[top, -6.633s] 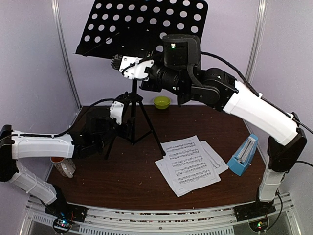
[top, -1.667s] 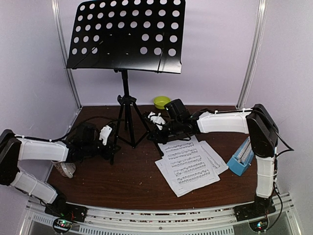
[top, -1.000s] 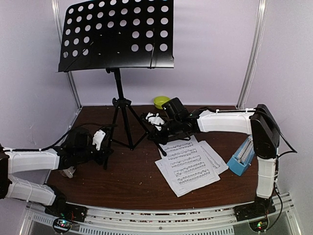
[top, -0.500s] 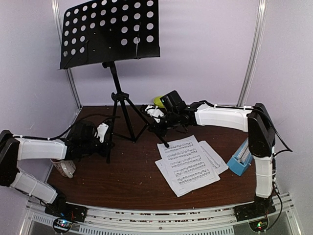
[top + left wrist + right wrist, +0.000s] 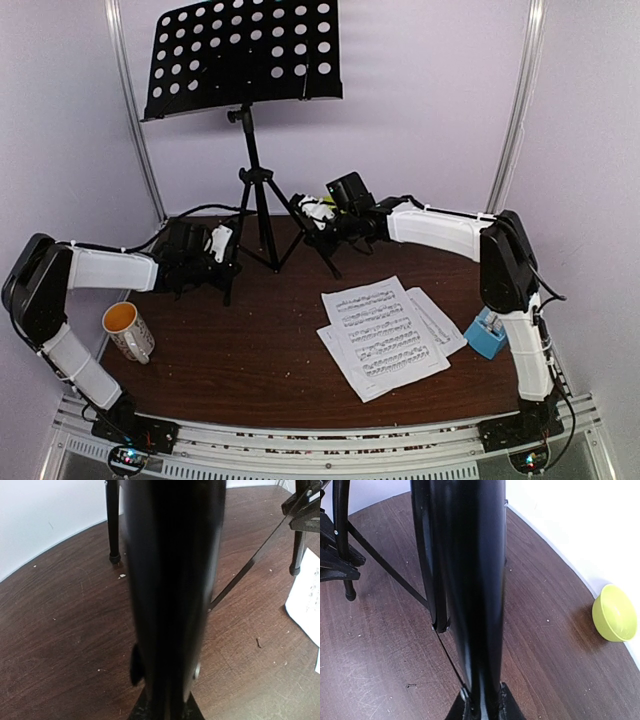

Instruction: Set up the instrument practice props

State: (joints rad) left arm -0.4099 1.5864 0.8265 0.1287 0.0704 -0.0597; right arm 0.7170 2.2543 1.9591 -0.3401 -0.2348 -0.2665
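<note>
1. Shifted since half a second back: the music stand (image 5: 250,150) is now sitting farther toward the rear wall, in the upper left of the top view. Its pole, leaning left before, is still leaning that way, slightly less.
2. Long axis is running vertically. The hole-punched desk (image 5: 245,55) is topping the pole, its face turning toward the camera and its lower lip tilting slightly down to the left.
3. The left gripper (image 5: 222,252) is clamping the stand's left tripod leg (image 5: 170,580). In the left wrist view that leg is filling the middle of the frame, rising from between the fingers.
4. The right gripper (image 5: 316,216) is clamping the right tripod leg (image 5: 470,580) the same way, with the lime bowl (image 5: 615,612) lying at the right edge of its wrist view.
5. The mug (image 5: 125,330), half hidden by the left arm earlier, is now showing whole at lower left.
6. The sheet-music pages (image 5: 385,335) are lying flat on the table (image 5: 260,350) at lower centre, unchanged and apart from the stand.
7. The metronome (image 5: 487,337) is sitting at lower right, now partly hidden behind the right arm.
</note>
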